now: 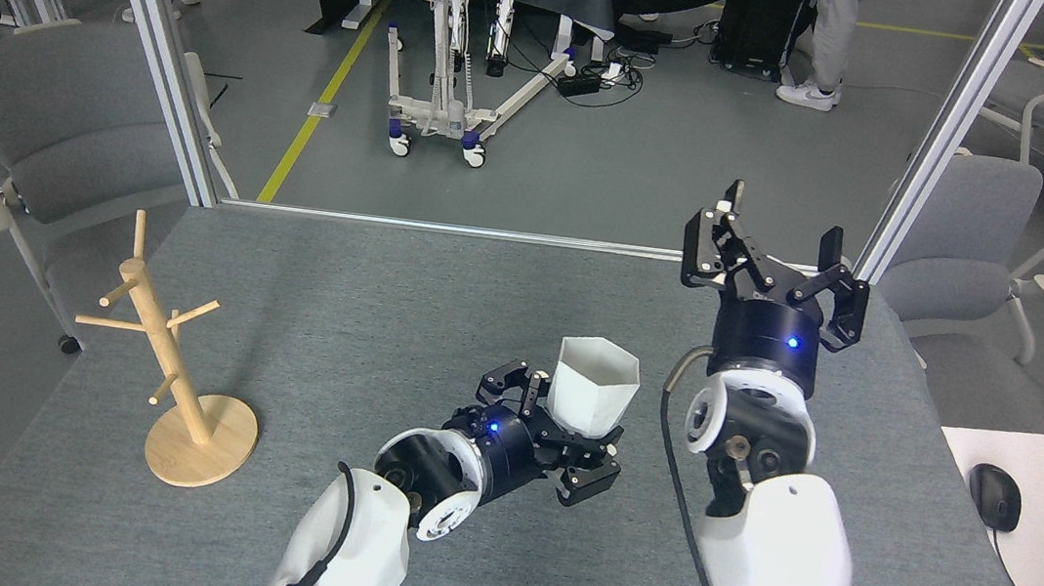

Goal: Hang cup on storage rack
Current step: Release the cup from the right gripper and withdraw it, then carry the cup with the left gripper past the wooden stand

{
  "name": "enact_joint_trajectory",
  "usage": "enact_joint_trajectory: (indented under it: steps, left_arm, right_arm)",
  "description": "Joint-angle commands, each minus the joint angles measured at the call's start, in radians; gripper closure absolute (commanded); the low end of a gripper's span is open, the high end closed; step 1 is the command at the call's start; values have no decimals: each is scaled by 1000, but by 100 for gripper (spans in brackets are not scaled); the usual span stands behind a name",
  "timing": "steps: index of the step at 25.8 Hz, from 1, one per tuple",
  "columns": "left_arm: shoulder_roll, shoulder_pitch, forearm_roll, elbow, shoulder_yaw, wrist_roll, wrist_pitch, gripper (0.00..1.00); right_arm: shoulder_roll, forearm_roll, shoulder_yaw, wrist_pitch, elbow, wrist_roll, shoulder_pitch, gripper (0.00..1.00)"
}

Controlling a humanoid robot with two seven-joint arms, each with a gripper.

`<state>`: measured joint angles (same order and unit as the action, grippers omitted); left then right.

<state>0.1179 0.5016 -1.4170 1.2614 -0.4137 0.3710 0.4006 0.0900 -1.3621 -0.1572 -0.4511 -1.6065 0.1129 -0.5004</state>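
Observation:
The white faceted cup (596, 386) is held upright above the middle of the grey table, mouth up. My left gripper (553, 431) reaches in from below and is shut on the cup's lower side, one finger to the cup's left and one under its right. My right gripper (776, 241) is raised to the right of the cup, well apart from it, open, with nothing between its fingers. The wooden storage rack (170, 361) stands on its round base at the table's left side, far from both grippers, its pegs bare.
The grey table (333, 311) ends at a metal-framed far edge with two slanted posts. A small white tag (789, 515) lies at the right. A white desk with a mouse (995, 496) and keyboard adjoins on the right. Grey chairs flank the table.

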Motion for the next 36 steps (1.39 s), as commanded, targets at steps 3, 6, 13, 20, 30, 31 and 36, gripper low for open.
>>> enact_joint_trajectory:
  steps: [3,6,13,20,30,31,36]
  left_arm:
    - [-18,-38,-8,72,13,-9,-3,100]
    - [-81,-80,-8,177,35,-24,-2,100]
    - [-230,-253,-5,408,141,-76,4,100]
    - [-238,-422,6,467,497,-136,224,100]
    - [-228,-552,70,469,806,-287,385,100]
    - [-228,-552,93,469,843,-282,385,100]
    - [-228,-575,104,466,968,-282,385,100]
  right_arm:
    - [112,124,291,377,45,-119,114,1]
    - [166,126,312,423,92,-134,177,1]
    - [177,94,304,465,132,-179,367,1]
    - [168,55,314,512,140,-219,381,1]
    - [171,55,306,511,189,-202,381,1]
    - [171,55,306,511,189,-202,381,1]
    - [174,55,308,511,189,-202,379,1]
